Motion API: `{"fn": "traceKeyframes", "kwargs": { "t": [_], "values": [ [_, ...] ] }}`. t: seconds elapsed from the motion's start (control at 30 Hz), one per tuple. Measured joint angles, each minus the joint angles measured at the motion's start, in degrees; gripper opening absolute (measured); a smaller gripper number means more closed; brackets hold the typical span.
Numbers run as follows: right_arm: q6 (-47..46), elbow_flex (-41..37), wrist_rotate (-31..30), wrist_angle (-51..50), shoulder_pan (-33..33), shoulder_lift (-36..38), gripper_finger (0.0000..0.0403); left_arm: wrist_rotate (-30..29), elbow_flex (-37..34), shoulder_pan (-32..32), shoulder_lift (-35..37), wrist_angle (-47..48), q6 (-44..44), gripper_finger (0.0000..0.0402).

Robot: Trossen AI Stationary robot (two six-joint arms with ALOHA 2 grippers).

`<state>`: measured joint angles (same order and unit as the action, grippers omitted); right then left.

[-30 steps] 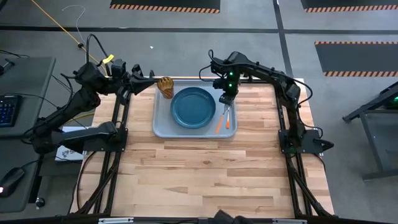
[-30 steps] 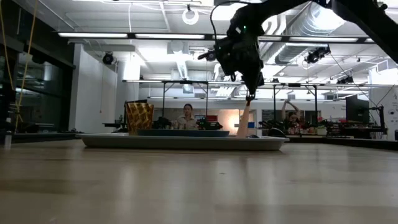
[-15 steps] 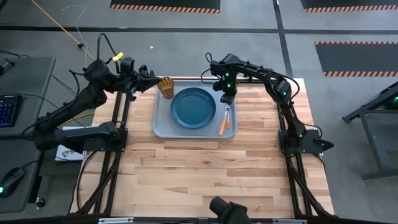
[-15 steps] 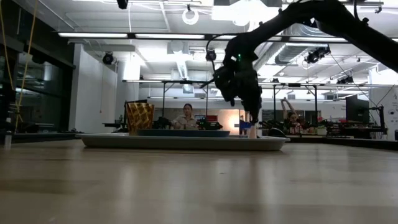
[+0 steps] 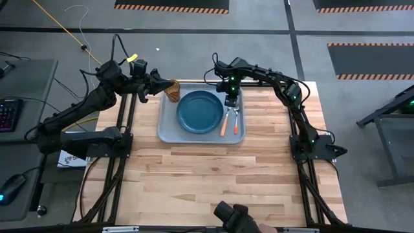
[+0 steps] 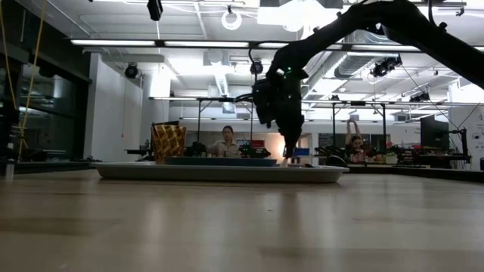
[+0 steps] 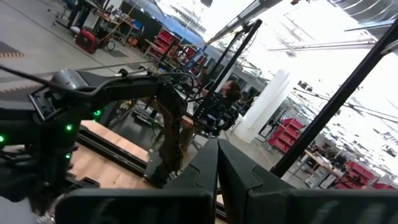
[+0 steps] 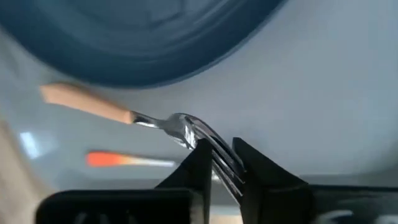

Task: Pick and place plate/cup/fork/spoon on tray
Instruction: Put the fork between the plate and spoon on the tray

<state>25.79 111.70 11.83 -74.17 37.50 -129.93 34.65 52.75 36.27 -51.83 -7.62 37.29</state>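
The right gripper (image 8: 221,163) clamps the fork (image 8: 186,130) by its tines, low over the tray (image 5: 169,133) at upper centre of the high view. The fork's orange handle slants down-left beside the plate (image 5: 201,111). The left gripper (image 7: 217,180) is closed, empty.

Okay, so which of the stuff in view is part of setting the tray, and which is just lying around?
Part of the job: tray, plate, cup, spoon, fork with its tines in the right gripper, left gripper high above the table.
Lying about, off the table: keyboard, mouse, yellow cable.
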Motion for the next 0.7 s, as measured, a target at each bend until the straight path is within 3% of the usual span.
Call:
{"fn": "traceKeyframes", "kwargs": {
  "t": [0.13, 0.3, 0.7],
  "values": [
    [-0.2, 0.0, -4.2, 2.8, 0.0, -0.1, 0.0073, 0.0, 0.0, 0.0, -0.1, 0.0, 0.1, 0.0000],
    [-0.3, -0.1, -5.2, 4.5, 0.0, -0.2, 0.0102, 0.0, 0.0, 0.0, -0.1, 0.0, 0.2, 0.0000],
    [-0.5, -0.1, -8.4, 2.8, -0.5, -0.2, 0.0113, 0.0, 0.0, 0.0, -0.1, 0.0, 0.2, 0.0000]
  ]
}}
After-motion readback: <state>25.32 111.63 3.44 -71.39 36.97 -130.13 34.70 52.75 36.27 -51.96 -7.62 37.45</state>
